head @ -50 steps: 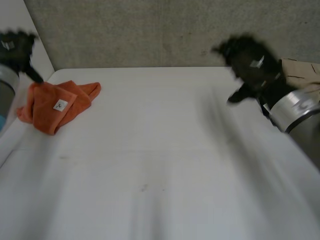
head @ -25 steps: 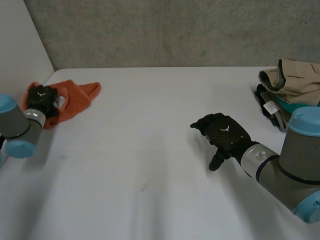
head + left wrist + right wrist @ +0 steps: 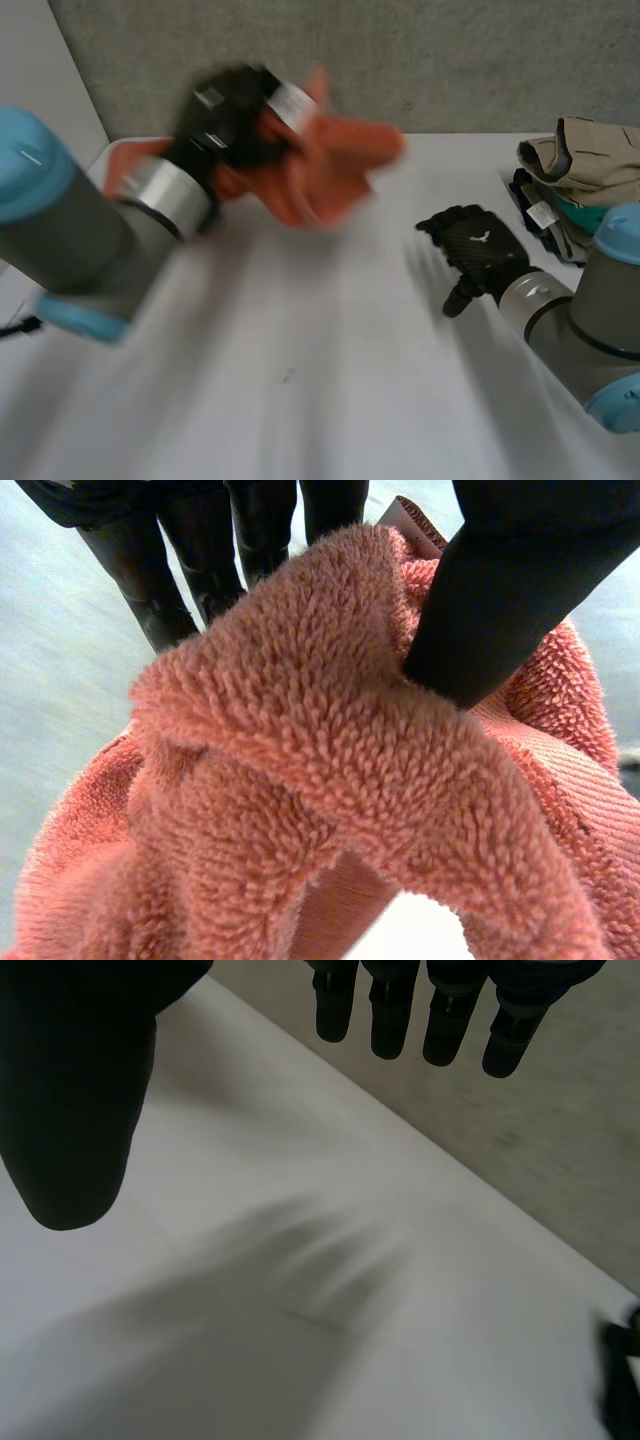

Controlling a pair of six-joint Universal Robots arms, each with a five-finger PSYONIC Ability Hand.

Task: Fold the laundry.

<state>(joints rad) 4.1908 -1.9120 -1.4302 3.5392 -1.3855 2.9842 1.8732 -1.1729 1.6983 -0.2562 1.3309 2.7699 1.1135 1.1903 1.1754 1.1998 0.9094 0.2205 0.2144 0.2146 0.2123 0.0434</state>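
1. The left hand [image 3: 228, 118] is over the far left of the white table [image 3: 330, 380], clamped on an orange towel [image 3: 325, 180].
2. In the left wrist view, its thumb [image 3: 505, 590] presses into the top of a thick terry fold. The fingers [image 3: 150, 575] run down the other side of that fold, so the cloth is pinched between them.
3. The towel bunches around the hand and trails to the right of it. It appears to hang clear of the table, though I cannot tell whether a low edge touches the surface.
4. The right hand [image 3: 478, 252] is at the right of the table, palm down, nearer than the towel and well apart from it.
5. Its fingers [image 3: 430, 1015] are straight and spread away from the thumb [image 3: 70, 1110], holding nothing, with the table beneath them.
6. A stack of clothes [image 3: 585, 160] sits at the far right edge of the table, to the right of the right hand.
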